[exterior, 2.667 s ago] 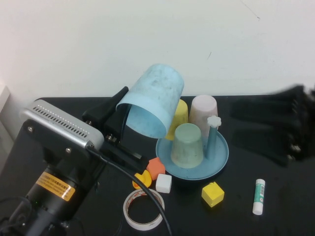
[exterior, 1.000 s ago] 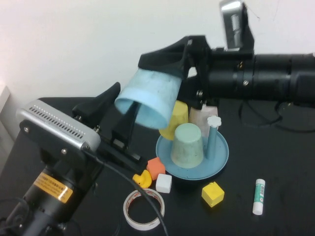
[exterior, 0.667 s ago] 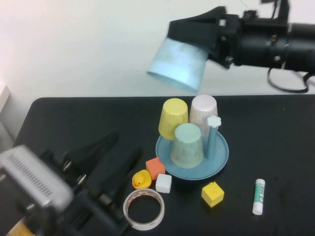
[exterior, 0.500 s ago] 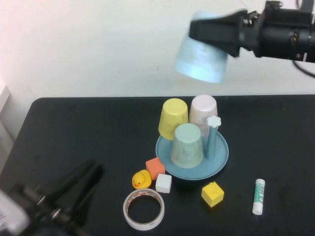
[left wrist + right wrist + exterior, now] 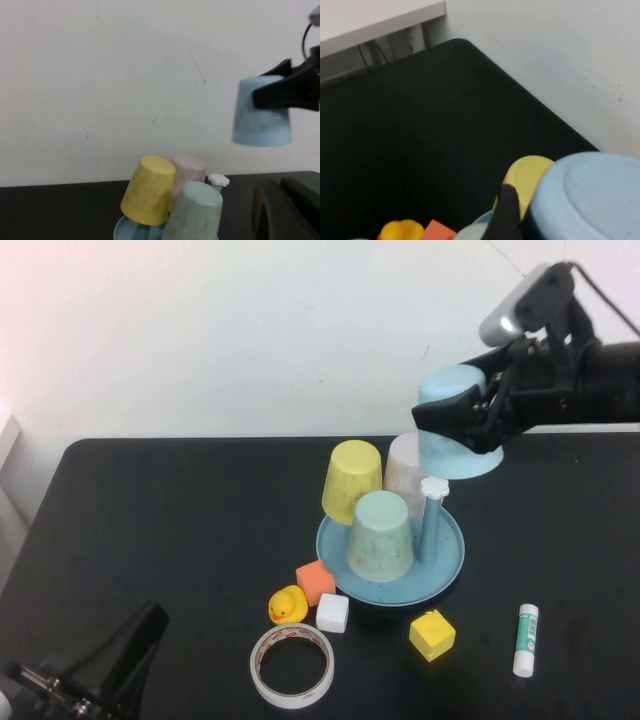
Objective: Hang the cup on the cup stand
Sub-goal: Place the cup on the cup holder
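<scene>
The light-blue cup (image 5: 450,452) hangs upside down in the air, with my right gripper (image 5: 452,420) shut on its sides. Its rim sits just above and slightly right of the white flower knob (image 5: 434,487) on the cup stand (image 5: 450,550). In the left wrist view the cup (image 5: 262,120) floats above the knob (image 5: 218,179). In the right wrist view the cup's base (image 5: 590,200) fills the corner beside one dark finger (image 5: 507,210). My left gripper (image 5: 110,670) hovers above the near left corner of the table, shut and holding nothing (image 5: 279,186).
A yellow cup (image 5: 352,480), a pale pink cup (image 5: 408,462) and a mint-green cup (image 5: 380,535) sit upside down on the stand. In front lie an orange cube (image 5: 316,581), a rubber duck (image 5: 288,605), a white cube (image 5: 332,613), a yellow cube (image 5: 432,634), a tape roll (image 5: 291,667) and a glue stick (image 5: 526,639).
My right gripper carried the cup rightward and down to just above the knobbed peg. My left arm drew back to the near left corner and its fingers closed.
</scene>
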You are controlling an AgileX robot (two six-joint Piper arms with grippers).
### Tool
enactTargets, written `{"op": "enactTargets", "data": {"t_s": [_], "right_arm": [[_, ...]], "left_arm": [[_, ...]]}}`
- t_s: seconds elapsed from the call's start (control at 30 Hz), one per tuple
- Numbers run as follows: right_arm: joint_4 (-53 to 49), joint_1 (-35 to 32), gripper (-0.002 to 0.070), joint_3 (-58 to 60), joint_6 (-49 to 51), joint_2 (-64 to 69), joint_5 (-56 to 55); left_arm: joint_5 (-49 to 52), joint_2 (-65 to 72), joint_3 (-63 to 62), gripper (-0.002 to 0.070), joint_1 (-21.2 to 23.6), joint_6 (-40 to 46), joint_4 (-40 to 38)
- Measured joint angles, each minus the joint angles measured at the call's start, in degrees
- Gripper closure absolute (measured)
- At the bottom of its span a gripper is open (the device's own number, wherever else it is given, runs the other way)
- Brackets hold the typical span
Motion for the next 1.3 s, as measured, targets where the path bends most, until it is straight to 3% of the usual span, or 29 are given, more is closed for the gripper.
{"op": "enactTargets", "data": {"t_s": [0.23, 0.77, 1.07, 1.3], "right_arm": [[12.4, 0.0, 0.0099, 0.0, -11.9, 6.1, -0.5], [13.9, 0.0, 0.0099, 1.1, -14.7, 10.7, -2.4], [21.2, 0.0, 0.0099, 1.1, -24.7, 14.3, -1.2], [21.4, 0.0, 0.0085, 1.1, -24.4, 18.0, 0.6]], "left_arm": [[0.0, 0.0, 0.0, 0.0675, 0.0, 0.0, 0.8], [0.0, 0.0, 0.0, 0.0675, 0.0, -0.2, 1.4], [0.0, 0.0, 0.0, 0.0675, 0.0, -0.2, 1.4], [1.7, 0.0, 0.0, 0.0675, 0.0, 0.1, 0.9]]}}
